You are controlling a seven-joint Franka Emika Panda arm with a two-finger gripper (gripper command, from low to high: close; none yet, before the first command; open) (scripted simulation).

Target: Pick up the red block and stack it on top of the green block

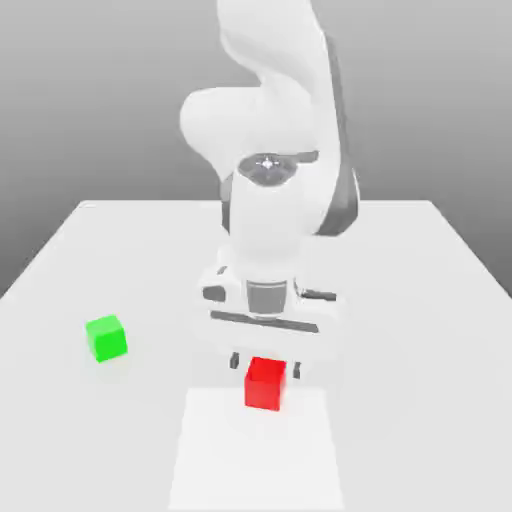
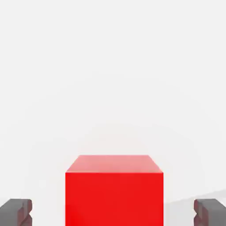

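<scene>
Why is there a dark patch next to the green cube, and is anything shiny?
In the exterior view, the green block casts a faint soft shadow on the white table; in the hand view, the red block looks matte with no glare, its top face paler than its front, between dark fingertips.

A plain white tabletop (image 1: pixel 420 300) spreads across the exterior view, matte and unmarked, its far edge running straight across the picture and its side edges slanting outward toward the camera. Near the front edge a brighter rectangular patch (image 1: pixel 215 460) lies flat on the surface, a shade whiter than the rest and widening slightly toward the camera. Behind the tabletop stands a grey backdrop (image 1: pixel 100 90), paler toward the top and darker where it meets the far edge. In the hand view the same pale tabletop (image 2: pixel 110 66) reaches away evenly, with a faint grey shading (image 2: pixel 194 198) across one near corner.
</scene>
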